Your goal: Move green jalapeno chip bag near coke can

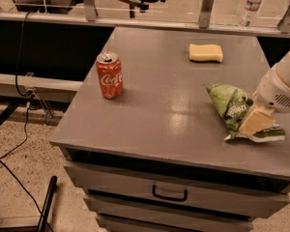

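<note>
The green jalapeno chip bag [230,106] lies crinkled at the right side of the grey table top [169,95], its whitish sealed edge toward the front. My gripper [254,122] comes in from the right edge and sits on the bag's right end, one pale finger [256,121] lying across it. The coke can [109,75] stands upright at the left side of the table, far from the bag.
A yellow sponge [206,52] lies at the back of the table. A clear plastic water bottle [251,5] stands on the ledge behind. The table has drawers with a black handle [169,195] at the front. Cables [19,144] run across the floor at left.
</note>
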Controlling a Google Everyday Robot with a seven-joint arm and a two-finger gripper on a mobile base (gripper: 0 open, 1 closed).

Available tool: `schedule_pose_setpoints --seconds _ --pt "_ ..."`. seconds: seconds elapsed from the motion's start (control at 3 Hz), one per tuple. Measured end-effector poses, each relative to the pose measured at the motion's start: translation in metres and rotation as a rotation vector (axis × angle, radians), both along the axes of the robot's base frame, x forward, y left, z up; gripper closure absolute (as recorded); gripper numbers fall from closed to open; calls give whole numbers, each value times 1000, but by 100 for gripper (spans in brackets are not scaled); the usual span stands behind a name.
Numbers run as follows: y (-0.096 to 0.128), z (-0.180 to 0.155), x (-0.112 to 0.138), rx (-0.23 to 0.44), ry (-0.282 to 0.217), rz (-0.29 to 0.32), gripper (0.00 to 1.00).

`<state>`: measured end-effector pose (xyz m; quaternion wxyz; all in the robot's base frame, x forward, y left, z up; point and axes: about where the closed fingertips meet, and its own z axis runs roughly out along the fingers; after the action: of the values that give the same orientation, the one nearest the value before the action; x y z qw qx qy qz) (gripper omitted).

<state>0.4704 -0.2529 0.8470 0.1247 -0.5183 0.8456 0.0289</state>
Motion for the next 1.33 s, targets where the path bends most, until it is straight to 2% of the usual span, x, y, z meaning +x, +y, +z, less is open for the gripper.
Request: schedule_pose_setpoints --seconds 0.67,1.0,1.33 --pt "29 42 35 41 -68 62 100" --pt "50 54 52 60 -78 103 100" --pt "83 55 74 106 -76 153 100"
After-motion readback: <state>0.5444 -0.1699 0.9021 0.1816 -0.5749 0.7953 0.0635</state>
